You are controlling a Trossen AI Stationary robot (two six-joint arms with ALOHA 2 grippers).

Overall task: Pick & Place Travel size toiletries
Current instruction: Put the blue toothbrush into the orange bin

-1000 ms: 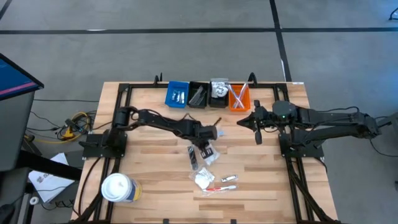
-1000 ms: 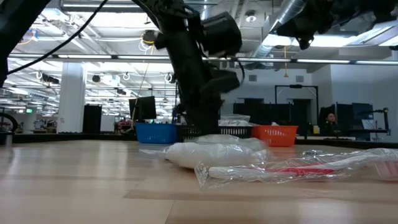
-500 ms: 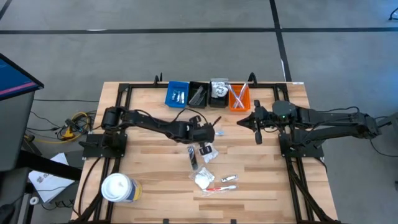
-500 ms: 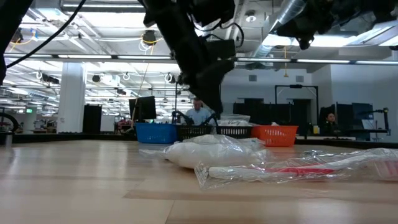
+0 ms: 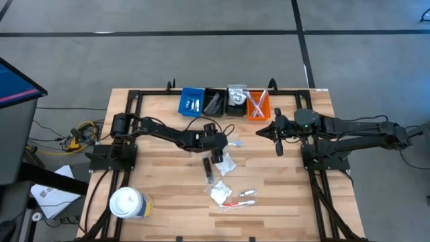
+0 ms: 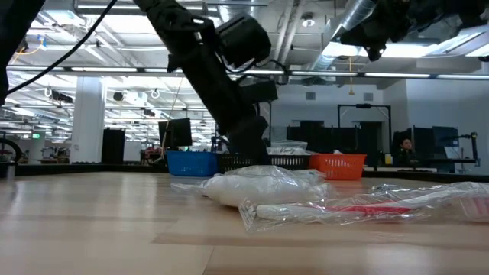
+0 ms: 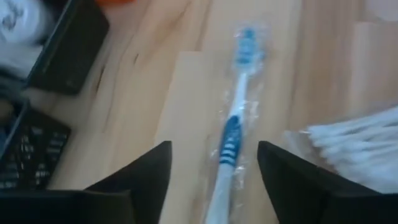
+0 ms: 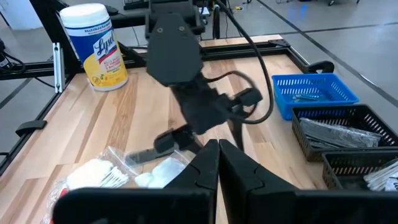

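A blue and white toothbrush in a clear wrapper lies flat on the table; it also shows in the high view. My left gripper stands open over its handle end, one finger on each side, without touching it; in the high view it is at mid-table. More toiletries lie toward the near edge: white sachets, a black comb, a white pouch and a wrapped red toothbrush. My right gripper waits shut at the right, above the table.
Several small bins stand in a row at the far edge: blue, black, black, orange. A white tub with a yellow label stands near the front left corner. Black frame rails border the table.
My left gripper has drawn back from over the sachets toward the far edge, lifting and then coming lower again. The blue toothbrush, which stuck out beyond its tip, now lies on the table to the right of it.
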